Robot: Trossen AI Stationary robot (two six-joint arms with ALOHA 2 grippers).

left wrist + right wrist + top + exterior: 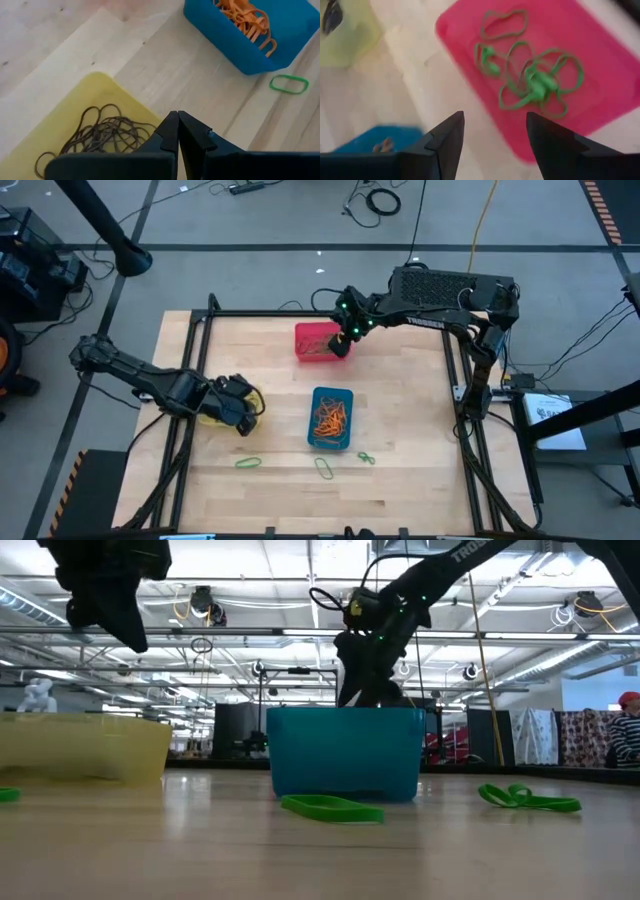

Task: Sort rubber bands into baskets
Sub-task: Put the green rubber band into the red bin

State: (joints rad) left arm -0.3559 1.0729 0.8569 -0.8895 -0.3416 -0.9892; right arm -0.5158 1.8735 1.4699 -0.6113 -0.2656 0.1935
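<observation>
- Green rubber bands [530,80] piled in red basket [312,338], desk's 12 o'clock side.
- Orange rubber bands [331,418] in blue basket [348,397], desk centre.
- Dark rubber bands [102,134] in yellow basket [65,125], 9 o'clock of blue.
- Three loose green bands [248,463] on desk [400,480], 6 o'clock of blue basket.
- Right end effector [495,130] over red basket's rim, fingers spread apart, nothing held.
- Left end effector [178,131] over yellow basket, fingers pressed together, empty.
</observation>
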